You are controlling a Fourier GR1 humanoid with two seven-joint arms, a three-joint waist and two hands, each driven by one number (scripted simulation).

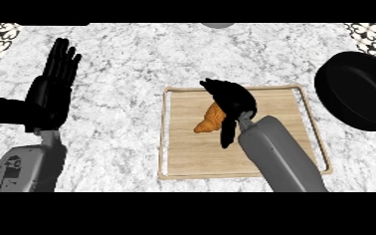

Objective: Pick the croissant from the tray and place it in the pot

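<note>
A kitchen, as I look steeply down at it: a counter (147,55) of white marble veined with grey fills nearly my whole view, the kind of stone worktop on which food is prepared. On it lies a pale wooden tray (191,159) with a raised rim, and on the tray a golden-brown croissant (209,120). A round black pot (352,94), cookware, sits at the counter's right edge. At the two far corners shows a black-and-white ornamental pattern (361,30).
</note>
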